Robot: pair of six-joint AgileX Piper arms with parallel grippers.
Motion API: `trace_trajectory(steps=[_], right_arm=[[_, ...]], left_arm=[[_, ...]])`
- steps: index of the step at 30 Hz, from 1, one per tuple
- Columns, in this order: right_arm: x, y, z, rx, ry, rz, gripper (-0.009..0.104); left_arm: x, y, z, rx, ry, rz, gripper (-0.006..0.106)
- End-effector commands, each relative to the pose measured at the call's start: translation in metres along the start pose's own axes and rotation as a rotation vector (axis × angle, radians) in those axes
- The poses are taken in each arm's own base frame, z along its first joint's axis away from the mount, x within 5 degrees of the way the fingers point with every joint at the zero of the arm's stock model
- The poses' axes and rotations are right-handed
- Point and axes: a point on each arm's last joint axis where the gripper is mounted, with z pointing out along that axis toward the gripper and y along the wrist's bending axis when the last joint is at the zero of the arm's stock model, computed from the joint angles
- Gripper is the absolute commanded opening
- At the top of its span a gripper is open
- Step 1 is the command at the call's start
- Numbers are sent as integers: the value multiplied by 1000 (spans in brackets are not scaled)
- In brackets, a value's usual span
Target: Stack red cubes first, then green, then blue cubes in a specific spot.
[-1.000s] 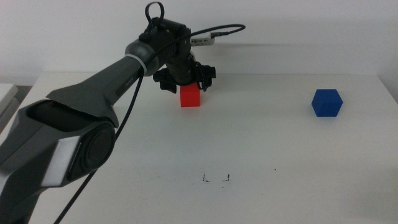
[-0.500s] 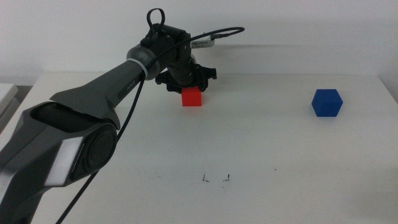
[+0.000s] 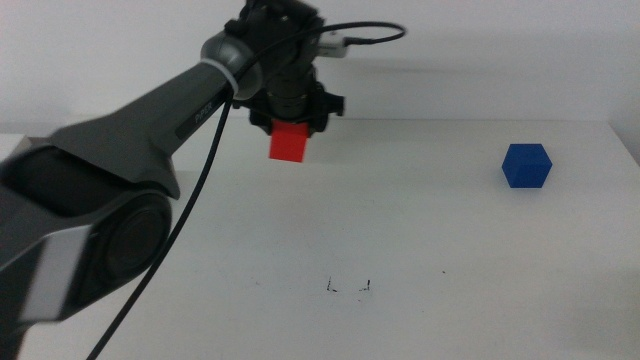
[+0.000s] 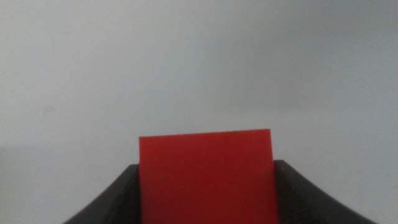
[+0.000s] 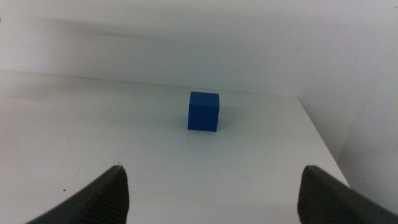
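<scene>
Middle view: the left arm reaches in from the left side across the white surface (image 3: 480, 250) to its far edge. The left claw (image 3: 291, 118) points down there and grips the red cube (image 3: 289, 143) between its jaws. The cube hangs under the claw, clear of the surface. The blue cube (image 3: 526, 165) sits alone on the surface toward the far right, well apart from the red cube. The two black corner marks (image 3: 348, 287) lie on the near part of the surface, about midway across, with nothing standing on them. A tiny black speck (image 3: 444, 271) lies just to their right. A dark cable (image 3: 365, 34) loops off the wrist above the claw. The right arm does not show in this view.

Left wrist view: the red cube (image 4: 206, 177) fills the gap between the two dark jaws, one jaw pressed against each side face. Behind it only plain pale surface shows, blurred.

Right wrist view: the right claw (image 5: 211, 193) hangs with its jaws spread wide and nothing between them. The blue cube (image 5: 203, 111) stands upright on the surface ahead of it, well apart from the jaws and near the surface's far edge.
</scene>
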Motion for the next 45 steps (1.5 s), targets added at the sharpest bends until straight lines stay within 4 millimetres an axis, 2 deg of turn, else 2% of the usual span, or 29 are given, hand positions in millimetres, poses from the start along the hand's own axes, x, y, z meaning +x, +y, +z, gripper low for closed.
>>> trace_trajectory(steps=[1,2,4,7,12,17,19,32,38,45], right_arm=[[0,0,0,6,-10,-12,93],[0,0,0,6,-10,-12,93],[0,0,0,6,-10,-12,93],[0,0,0,6,-10,-12,93],[0,0,0,6,-10,-12,93],[0,0,0,6,-10,-12,93],[0,0,0,6,-10,-12,93],[0,0,0,6,-10,-12,93],[0,0,0,6,-10,-12,93],[0,0,0,6,-10,-12,93]], left_arm=[[20,-18,-32,1,13,33,-2],[25,-19,-42,-7,8,32,-2],[49,-22,-64,-47,-13,24,-2],[78,-21,-80,33,-83,-14,-2],[116,-19,-82,286,-118,-124,-2],[140,-28,-71,290,-74,-115,-2],[148,-37,-68,314,-79,-98,-2],[168,-53,-28,264,-17,-81,-2],[172,-56,-15,258,3,-80,-2],[174,-59,-11,278,19,-111,-2]])
